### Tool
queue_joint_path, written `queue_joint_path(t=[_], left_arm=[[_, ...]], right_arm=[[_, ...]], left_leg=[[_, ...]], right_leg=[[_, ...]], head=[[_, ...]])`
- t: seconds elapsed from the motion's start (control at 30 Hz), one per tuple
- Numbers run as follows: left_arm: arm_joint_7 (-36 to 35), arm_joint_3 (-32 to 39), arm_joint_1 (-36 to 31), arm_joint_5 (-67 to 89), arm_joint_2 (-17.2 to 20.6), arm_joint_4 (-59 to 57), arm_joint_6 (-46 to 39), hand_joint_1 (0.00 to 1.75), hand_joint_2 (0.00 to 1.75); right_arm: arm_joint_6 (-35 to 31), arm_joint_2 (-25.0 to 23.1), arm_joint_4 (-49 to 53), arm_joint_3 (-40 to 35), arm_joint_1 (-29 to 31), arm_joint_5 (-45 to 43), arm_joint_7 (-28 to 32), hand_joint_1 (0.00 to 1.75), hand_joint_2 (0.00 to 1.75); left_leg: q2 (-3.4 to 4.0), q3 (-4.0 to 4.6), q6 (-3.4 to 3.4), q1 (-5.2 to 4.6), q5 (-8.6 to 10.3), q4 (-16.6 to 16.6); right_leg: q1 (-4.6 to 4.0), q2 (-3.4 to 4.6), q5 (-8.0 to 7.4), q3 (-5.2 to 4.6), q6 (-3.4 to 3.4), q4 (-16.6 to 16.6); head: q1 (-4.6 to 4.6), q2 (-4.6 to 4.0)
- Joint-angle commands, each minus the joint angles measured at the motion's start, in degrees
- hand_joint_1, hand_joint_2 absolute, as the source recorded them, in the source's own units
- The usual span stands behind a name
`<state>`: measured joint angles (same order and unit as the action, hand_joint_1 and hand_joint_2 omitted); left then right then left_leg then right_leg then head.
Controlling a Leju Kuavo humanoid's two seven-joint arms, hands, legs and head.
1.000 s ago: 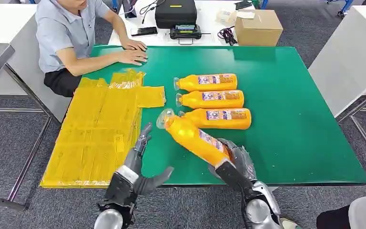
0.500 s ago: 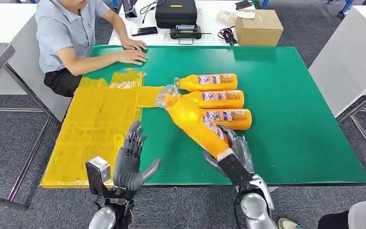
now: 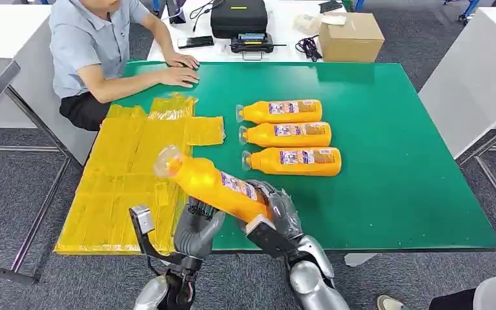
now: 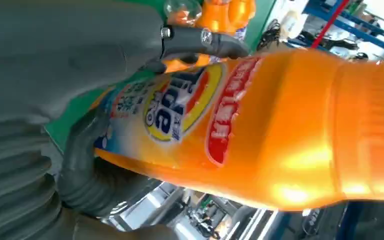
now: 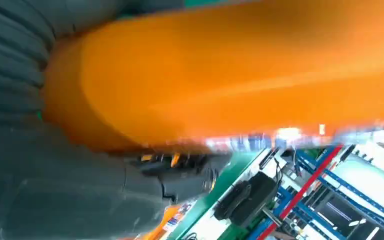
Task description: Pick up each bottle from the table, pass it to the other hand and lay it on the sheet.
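1. head view: the right hand (image 3: 278, 210) grips the base end of an orange bottle (image 3: 216, 184), fingers wrapped round its labelled body, holding it off the green table (image 3: 387, 161) with the clear cap end tilted up and away from that hand, toward the yellow sheet (image 3: 129, 174).
2. the left hand (image 3: 197, 229) is just beside the right hand, under the middle of the same bottle, fingers open, not yet gripping it.
3. left wrist view: the left hand (image 4: 70, 75) has its thumb (image 4: 205, 42) over the label and darker fingers below the bottle (image 4: 280, 125), but the hand is still open.
4. right wrist view: the right hand (image 5: 55, 200) is wrapped close on the blurred orange bottle (image 5: 230, 75), with its fingers (image 5: 185, 180) along one side.
5. the bottle is between the 2 hands and held by the right hand only; its cap end hangs above the near edge of the sheet.
6. beyond the right hand, 3 more bottles lie side by side on the table, caps toward the sheet: the nearest bottle (image 3: 294, 161), the middle bottle (image 3: 287, 134) and the farthest bottle (image 3: 281, 111).
7. far beyond the left hand, a seated person (image 3: 93, 48) rests both hands on the table's far corner.
8. behind the table stand a black case (image 3: 237, 18) and a cardboard box (image 3: 351, 37).
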<state>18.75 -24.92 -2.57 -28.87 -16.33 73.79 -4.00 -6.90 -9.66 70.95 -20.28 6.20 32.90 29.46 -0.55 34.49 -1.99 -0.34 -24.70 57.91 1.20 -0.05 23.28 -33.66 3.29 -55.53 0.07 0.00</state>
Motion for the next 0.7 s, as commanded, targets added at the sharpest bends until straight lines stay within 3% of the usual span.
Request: queue_joint_path(t=[0.03,0.2,0.43,0.5,0.53,0.63,0.7], left_arm=[[1.74,-3.37,-4.66,-1.26,1.97,-4.83,-1.94,0.00,1.75],[5.95,-4.36,-6.32,0.33,2.27,-4.16,-7.09,0.00,1.75],[6.98,-4.42,-6.23,0.68,2.38,-3.55,-7.95,0.00,1.75],[10.77,-5.04,-6.37,2.83,2.77,-2.34,-10.16,0.00,1.75],[11.57,-5.30,-6.38,3.47,2.84,-1.93,-10.85,1.68,1.75],[12.31,-5.49,-6.50,4.17,3.19,-1.03,-11.52,1.75,1.75],[12.78,-5.66,-6.56,4.75,3.38,-1.09,-12.05,1.75,1.75]], right_arm=[[-1.60,3.83,-9.72,-8.66,5.06,-0.98,-0.24,1.75,1.75],[-3.13,5.05,-10.84,-12.29,5.98,-2.44,-0.31,1.75,1.75],[-2.96,5.22,-11.27,-12.60,6.14,-3.27,-0.41,1.75,1.75],[-1.91,5.62,-11.93,-13.32,6.58,-5.35,-0.41,1.75,1.75],[-1.57,5.72,-12.09,-13.51,6.73,-5.99,-0.30,1.75,1.75],[-0.22,6.14,-12.40,-13.81,7.35,-7.42,-0.08,1.66,1.75],[0.48,6.31,-12.93,-14.04,7.89,-8.01,-0.29,1.45,1.75]], left_leg=[[0.07,-0.25,0.12,0.09,-0.08,-0.04],[0.00,-0.16,0.11,0.04,-0.05,-0.05],[0.05,-0.26,0.16,0.10,-0.13,-0.01],[0.01,-0.19,0.13,0.08,-0.09,-0.02],[0.02,-0.24,0.16,0.11,-0.13,0.00],[0.01,-0.11,0.11,0.07,-0.07,-0.01],[-0.01,-0.16,0.14,0.08,-0.09,0.00]], right_leg=[[-0.10,0.03,0.04,0.27,-0.15,0.10],[-0.07,-0.03,0.04,0.17,-0.14,0.06],[-0.14,0.00,0.09,0.28,-0.20,0.07],[-0.10,-0.04,0.08,0.20,-0.16,0.06],[-0.14,-0.04,0.10,0.27,-0.19,0.09],[-0.09,-0.03,0.06,0.13,-0.13,0.06],[-0.11,-0.06,0.09,0.19,-0.17,0.04]], head=[[0.02,0.00],[0.02,0.00],[0.02,0.00],[0.00,0.00],[0.02,0.00],[0.00,0.00],[0.02,0.00]])
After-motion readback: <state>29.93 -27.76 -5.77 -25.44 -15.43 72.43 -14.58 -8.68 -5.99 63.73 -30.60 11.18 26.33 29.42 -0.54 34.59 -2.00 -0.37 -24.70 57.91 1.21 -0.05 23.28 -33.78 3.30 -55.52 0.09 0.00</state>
